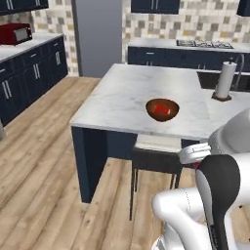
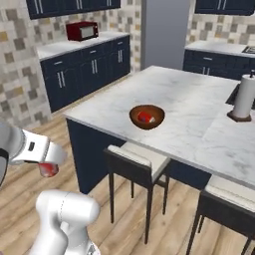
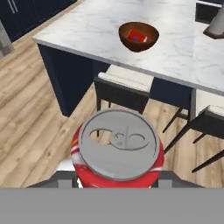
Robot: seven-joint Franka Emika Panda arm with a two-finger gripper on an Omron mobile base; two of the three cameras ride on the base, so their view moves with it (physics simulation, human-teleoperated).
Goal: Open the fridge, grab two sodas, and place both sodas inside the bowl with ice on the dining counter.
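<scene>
Wood-plank flooring runs under a dining counter (image 1: 122,97) with a white veined marble top and dark navy legs, standing in the middle of the kitchen. On the marble, toward its near edge, sits a reddish-brown bowl (image 1: 162,109), and one red soda can (image 2: 145,117) already lies inside it. A paper towel roll (image 1: 225,80) stands upright farther right on the same top, well apart from the bowl. Dark stools (image 2: 135,167) with pale seats are tucked beneath the near edge. Against the far wall a tall grey fridge (image 1: 98,36) stands with its door closed, and a red microwave (image 2: 82,31) rests on the countertop of the navy base cabinets to the left.

Low and short of the counter, above the floor, the gripper (image 2: 48,168) has its two fingers partly spread and clamped around a second soda can (image 3: 117,151). From the hand camera this can stands upright between the fingers, silver top and pull tab facing up, with the bowl well beyond it.
</scene>
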